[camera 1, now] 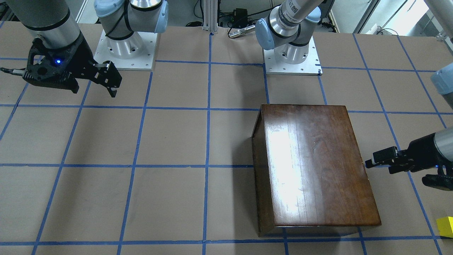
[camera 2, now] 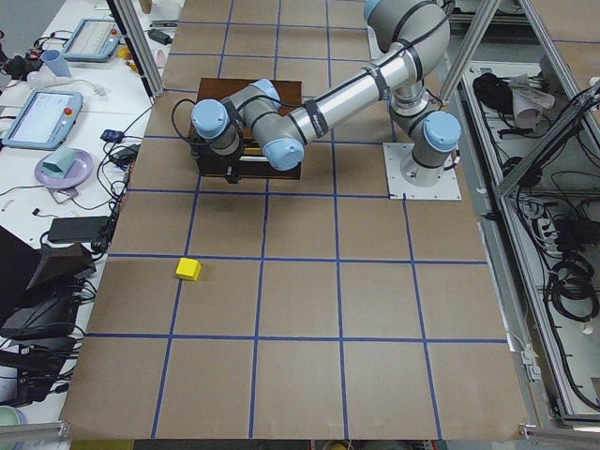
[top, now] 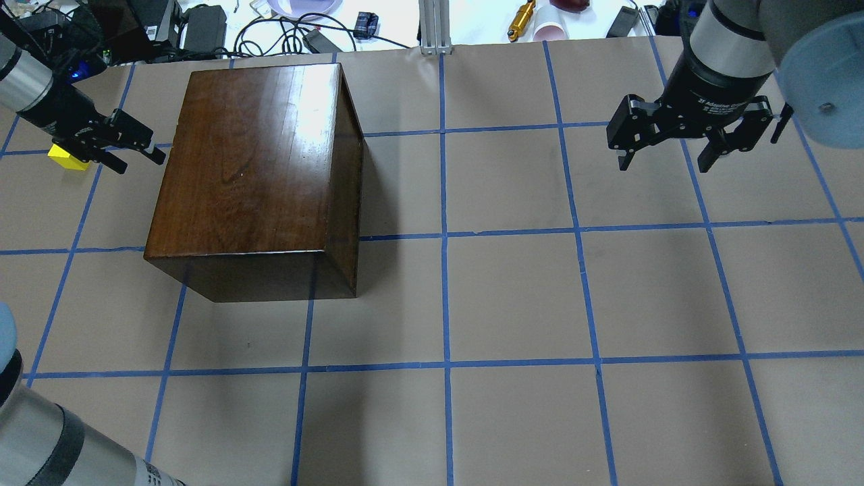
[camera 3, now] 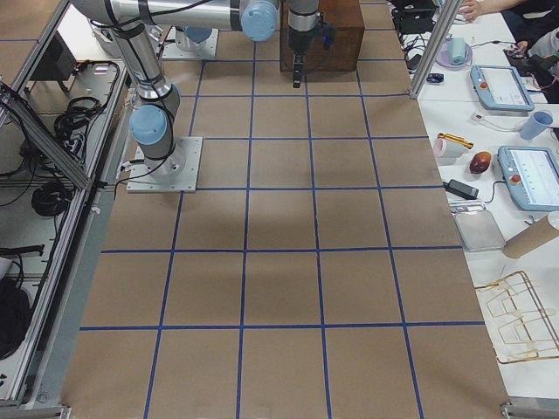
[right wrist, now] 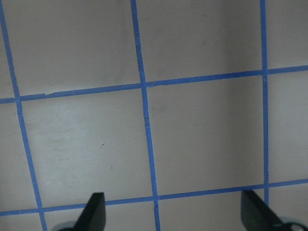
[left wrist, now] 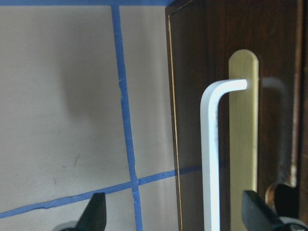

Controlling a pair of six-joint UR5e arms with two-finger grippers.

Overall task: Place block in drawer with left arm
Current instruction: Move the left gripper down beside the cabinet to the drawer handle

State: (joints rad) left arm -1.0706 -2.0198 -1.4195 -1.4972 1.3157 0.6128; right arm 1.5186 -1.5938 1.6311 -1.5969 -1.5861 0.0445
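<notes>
Yellow block (camera 1: 445, 226) near table (camera 1: 170, 138) edge; cabinet (camera 1: 315, 163) apart

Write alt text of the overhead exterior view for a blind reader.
A glossy dark-brown wooden cabinet stands left on a table gridded with blue tape. The open left gripper points at its left side, a yellow block partly hidden behind the gripper. The open, empty right gripper hangs at upper right.

Overhead and front views face each other across the cabinet (camera 1: 311, 166).
</notes>
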